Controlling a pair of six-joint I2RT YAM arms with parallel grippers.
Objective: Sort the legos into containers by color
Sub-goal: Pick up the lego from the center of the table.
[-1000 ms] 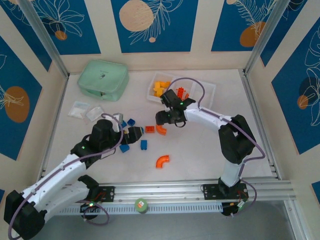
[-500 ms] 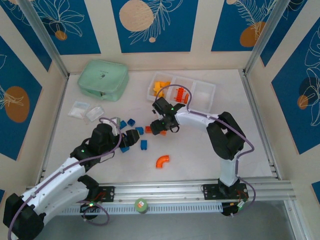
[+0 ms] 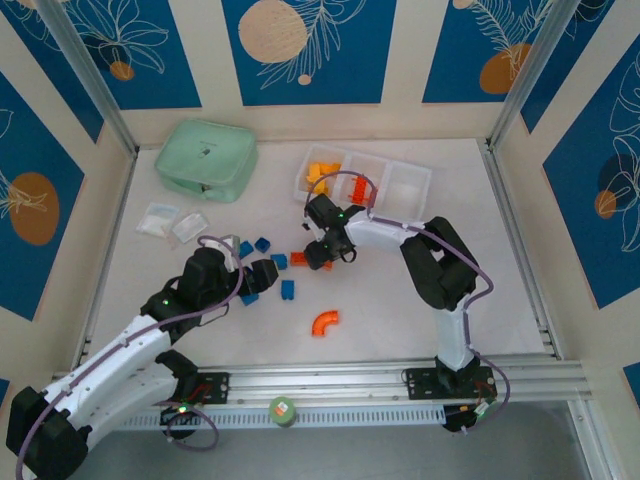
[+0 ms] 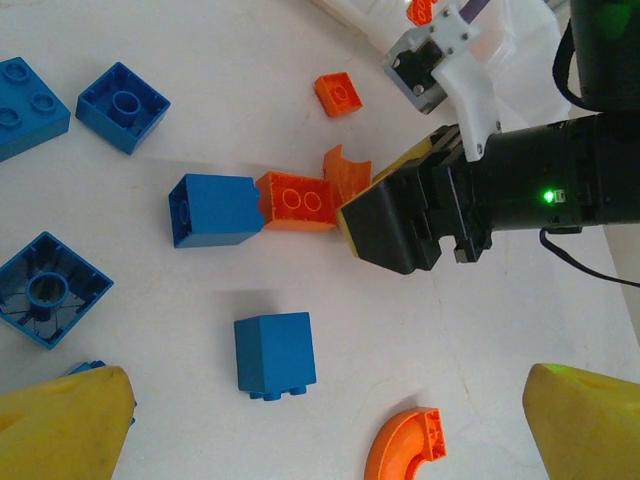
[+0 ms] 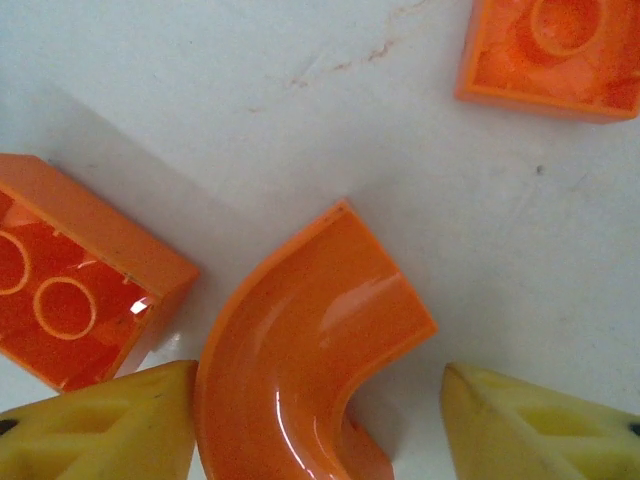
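Observation:
My right gripper (image 3: 318, 255) is low over the table, its jaws open around an orange arch lego (image 5: 300, 360). The left finger (image 5: 100, 425) touches the arch and the right finger (image 5: 545, 425) stands clear of it. Two orange bricks (image 5: 70, 300) (image 5: 555, 50) lie beside it. My left gripper (image 3: 262, 275) hovers wide open and empty above a blue brick (image 4: 275, 355). A second orange arch (image 3: 324, 322) lies alone in front. Several blue bricks (image 3: 262, 243) are scattered around the left gripper. The white tray (image 3: 410, 186) holds yellow-orange legos (image 3: 320, 175) on its left and red-orange legos (image 3: 362, 186) in its middle.
A mint green lidded box (image 3: 205, 160) sits at the back left, with two clear bags (image 3: 157, 220) (image 3: 189, 226) in front of it. A metal rail (image 3: 400, 380) runs along the near edge. The two grippers are close together over the bricks.
My right gripper swung left from beside the tray, dropped onto the orange arch, and its jaws narrowed around it. The left gripper shifted slightly and stayed open.

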